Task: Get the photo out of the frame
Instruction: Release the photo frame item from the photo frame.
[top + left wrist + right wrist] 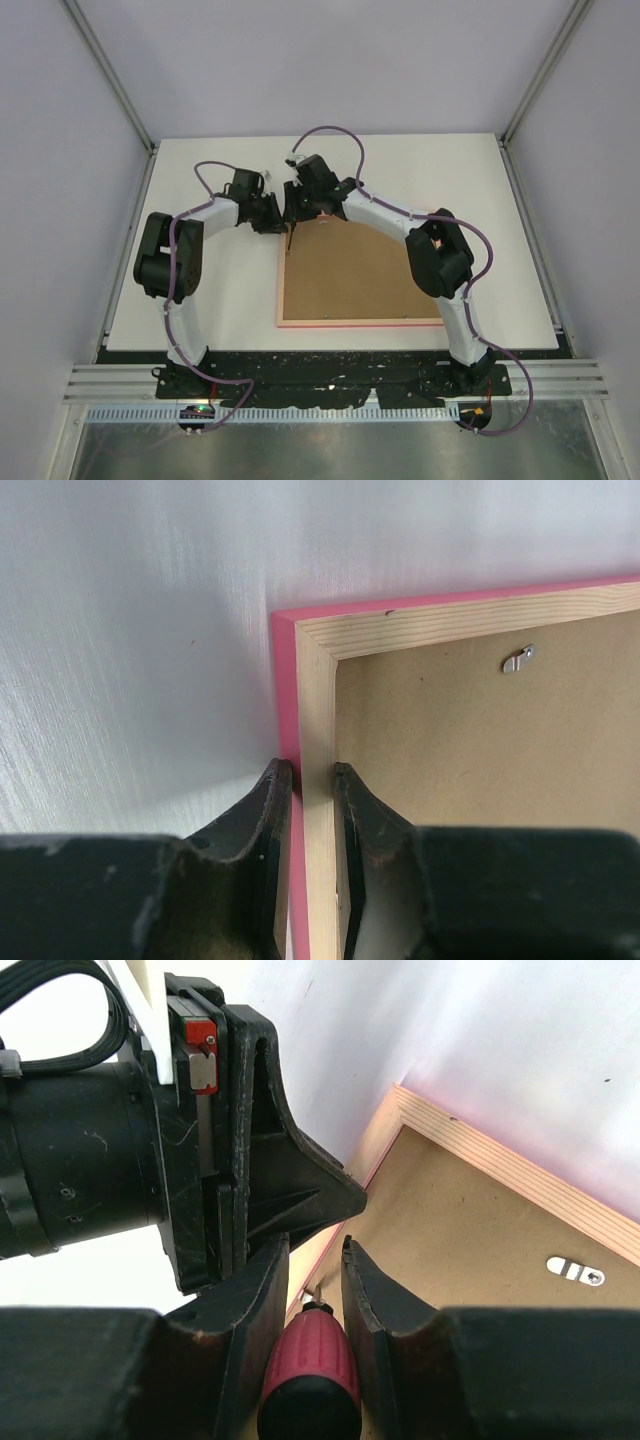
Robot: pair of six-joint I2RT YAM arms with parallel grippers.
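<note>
The pink frame [360, 322] lies face down on the white table, its brown backing board [350, 275] facing up. The photo is hidden beneath the board. My left gripper [313, 770] is shut on the frame's pale wooden left rim [320, 700], close to the far left corner. My right gripper [315, 1245] is shut on a red-handled screwdriver [308, 1370]. Its tip points down at the board's edge just inside that same rim. In the top view the two grippers, left [278, 222] and right [297, 210], sit almost touching at that corner.
A small metal retaining clip [517, 660] lies turned on the backing board near the far rim; another clip [577, 1271] shows in the right wrist view. White walls stand on three sides of the table [200, 300]. The right arm reaches across the frame's far right part.
</note>
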